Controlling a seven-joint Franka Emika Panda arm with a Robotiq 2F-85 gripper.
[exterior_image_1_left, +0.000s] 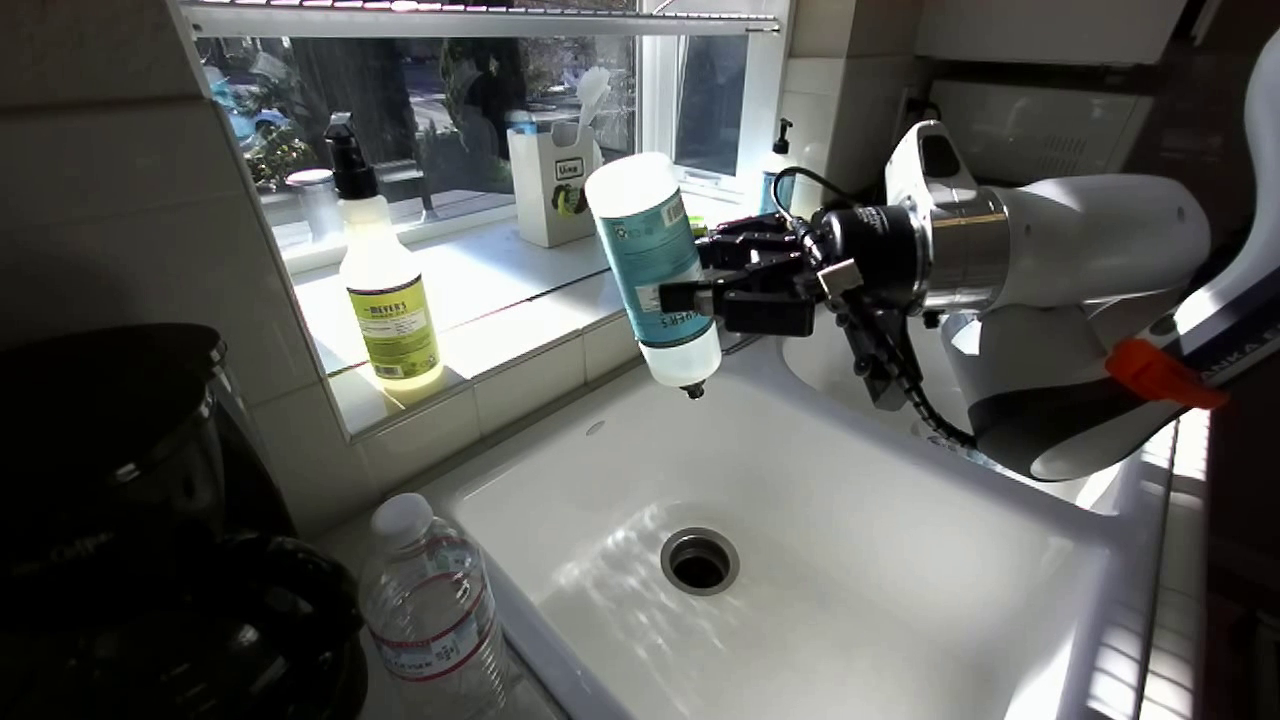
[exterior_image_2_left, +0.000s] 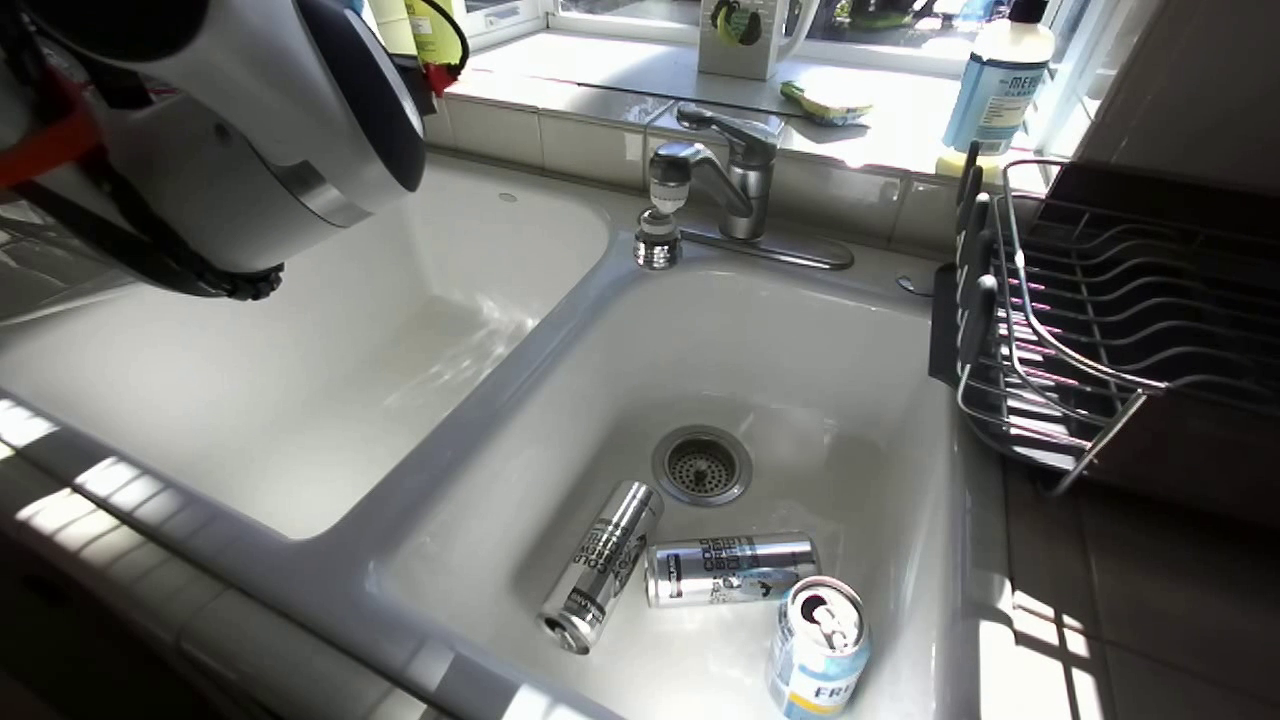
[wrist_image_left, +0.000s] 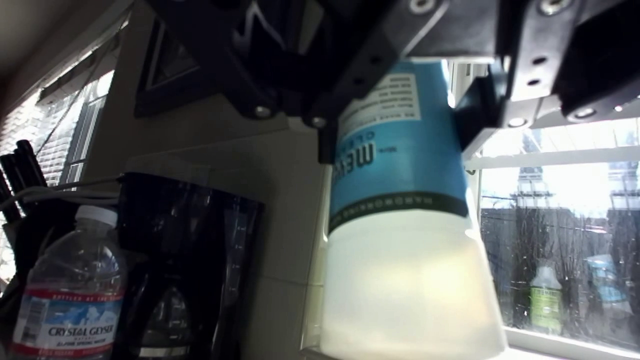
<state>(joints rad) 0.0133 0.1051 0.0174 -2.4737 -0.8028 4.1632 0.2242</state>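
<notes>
My gripper (exterior_image_1_left: 685, 272) is closed around a blue-labelled Meyer's bottle (exterior_image_1_left: 637, 235), one black finger pressed against each side of the label. I hold it upside down and tilted: its small dark tip (exterior_image_1_left: 693, 391) hangs below my fingers (exterior_image_1_left: 682, 298), nearer my wrist, while the pale base rises above them and leans away. Well below the tip is a white sink basin (exterior_image_1_left: 880, 620) with its drain (exterior_image_1_left: 700, 562). To the side of my gripper runs the window sill (exterior_image_1_left: 490, 285), where a white pitcher (exterior_image_1_left: 545, 190) with a fruit picture stands; farther ahead along it, well apart from my fingertips, I see a lime-labelled spray bottle (exterior_image_1_left: 390, 325). Ahead of my gripper and lower, past the basin's end, a clear water bottle (exterior_image_1_left: 435, 620) stands near a dark coffee maker (exterior_image_1_left: 110, 460); the wrist view shows both beyond my grip. Behind my gripper are the faucet (exterior_image_2_left: 745, 190) and the second basin (exterior_image_2_left: 800, 350), which holds two silver cans (exterior_image_2_left: 600, 570) lying on their sides and a light-blue can (exterior_image_2_left: 820, 650) close beside them; farther back is a wire dish rack (exterior_image_2_left: 1110, 310).
</notes>
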